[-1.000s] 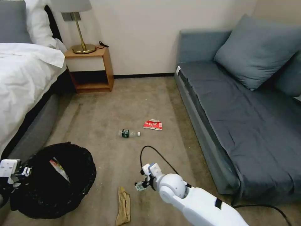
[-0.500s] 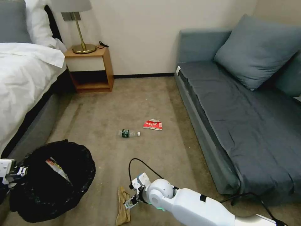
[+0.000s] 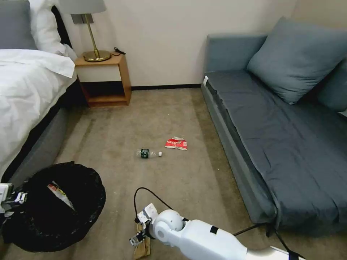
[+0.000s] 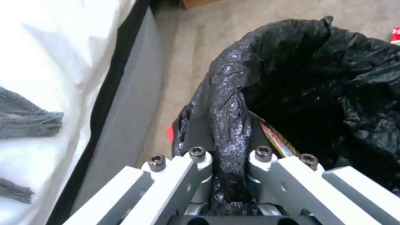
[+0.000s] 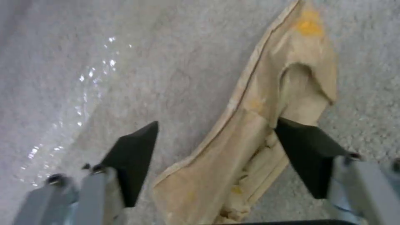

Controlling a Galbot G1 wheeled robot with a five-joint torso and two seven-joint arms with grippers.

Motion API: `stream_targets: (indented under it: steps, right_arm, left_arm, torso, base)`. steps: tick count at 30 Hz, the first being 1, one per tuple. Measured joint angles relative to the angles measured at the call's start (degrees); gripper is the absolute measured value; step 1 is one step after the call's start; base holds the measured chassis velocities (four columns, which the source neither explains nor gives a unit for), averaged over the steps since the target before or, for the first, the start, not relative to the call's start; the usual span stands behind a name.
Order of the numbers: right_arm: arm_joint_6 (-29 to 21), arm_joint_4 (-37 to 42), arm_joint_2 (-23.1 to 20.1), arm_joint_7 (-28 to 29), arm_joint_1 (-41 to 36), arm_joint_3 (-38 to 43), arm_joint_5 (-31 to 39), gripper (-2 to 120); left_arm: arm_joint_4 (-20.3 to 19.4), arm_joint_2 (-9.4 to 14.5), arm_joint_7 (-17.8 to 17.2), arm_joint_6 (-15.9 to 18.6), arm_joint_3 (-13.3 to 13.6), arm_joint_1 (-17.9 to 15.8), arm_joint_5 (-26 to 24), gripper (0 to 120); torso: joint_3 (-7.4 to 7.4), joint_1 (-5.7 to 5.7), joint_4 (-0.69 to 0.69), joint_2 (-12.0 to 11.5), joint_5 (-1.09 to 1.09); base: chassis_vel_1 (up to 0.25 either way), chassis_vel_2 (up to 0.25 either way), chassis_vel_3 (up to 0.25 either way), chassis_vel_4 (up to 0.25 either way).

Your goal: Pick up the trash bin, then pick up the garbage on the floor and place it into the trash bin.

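Note:
The trash bin (image 3: pixel 54 206), lined with a crinkly black bag, hangs at the lower left with my left gripper (image 3: pixel 11 200) shut on its rim (image 4: pixel 229 131); a wrapper lies inside it. My right gripper (image 3: pixel 139 236) is low over the tan paper wrapper (image 3: pixel 142 247) on the carpet. In the right wrist view it (image 5: pixel 212 150) is open, its black pads astride the tan wrapper (image 5: pixel 267 118). Farther out on the floor lie a clear bottle with a green label (image 3: pixel 148 154) and a crumpled red-white packet (image 3: pixel 176 143).
A bed (image 3: pixel 25 94) runs along the left, right beside the bin. A wooden nightstand (image 3: pixel 105 77) with a brass lamp stands at the back wall. A grey sofa (image 3: pixel 282 126) fills the right side. Open carpet lies between them.
My right arm has swung left and down, from beside the tan wrapper to directly over it. The bin has shifted slightly left and higher in my left gripper.

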Motion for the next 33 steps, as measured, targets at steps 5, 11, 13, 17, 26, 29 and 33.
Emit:
stream_targets:
  steps: [5, 11, 13, 17, 26, 29, 33]
  right_arm:
    - [0.02, -0.23, 0.03, -0.86, -0.82, -0.11, -2.1, 52]
    - [0.07, -0.89, 0.72, -1.32, -0.73, 0.1, -4.24, 28]
    - [0.08, -0.91, 0.79, -1.37, -0.77, 0.22, -4.49, 22]
    - [0.1, -0.69, 0.55, -1.52, -1.0, 0.58, -5.16, 9]
    - [0.12, 5.02, -2.82, -1.51, -3.78, 5.74, -5.84, 0]
    - [0.13, 9.41, -5.84, -1.22, -5.08, 9.65, -5.53, 0]
    - [0.24, 18.22, -10.79, -0.53, -7.08, 16.39, -2.19, 0]
  left_arm:
    - [-0.02, 0.06, 0.02, -0.1, 0.2, 0.02, -0.02, 5]
    - [-0.33, -0.33, 0.01, -0.1, 0.2, -0.06, -0.27, 5]
    - [-0.33, -0.53, -0.03, -0.12, 0.2, 0.02, -0.32, 5]
    - [-0.22, -0.84, -0.12, -0.19, 0.19, 0.24, -0.36, 5]
    - [-0.27, -0.94, -0.13, -0.15, 0.47, 0.15, -0.52, 5]
    - [-0.13, -0.95, -0.13, -0.12, 0.48, 0.18, -0.62, 5]
    - [0.04, -1.36, -0.13, -0.05, 0.39, -0.06, -1.09, 5]
  torso:
    - [0.0, 0.0, -0.01, 0.01, 0.0]
    - [0.0, 0.0, -0.01, 0.0, 0.0]
    - [0.0, 0.0, -0.01, 0.0, 0.01]
    - [0.0, 0.0, 0.0, 0.0, 0.01]
    - [0.0, 0.0, 0.0, 0.0, 0.02]
    - [0.0, 0.0, 0.0, 0.0, 0.02]
    - [0.0, 0.0, -0.02, 0.01, 0.02]
  base:
    - [0.0, 0.0, 0.0, 0.0]
    - [0.0, 0.0, 0.0, 0.0]
    - [0.0, 0.0, 0.0, 0.0]
    - [0.0, 0.0, 0.0, 0.0]
    - [0.0, 0.0, 0.0, 0.0]
    - [0.0, 0.0, 0.0, 0.0]
    - [0.0, 0.0, 0.0, 0.0]
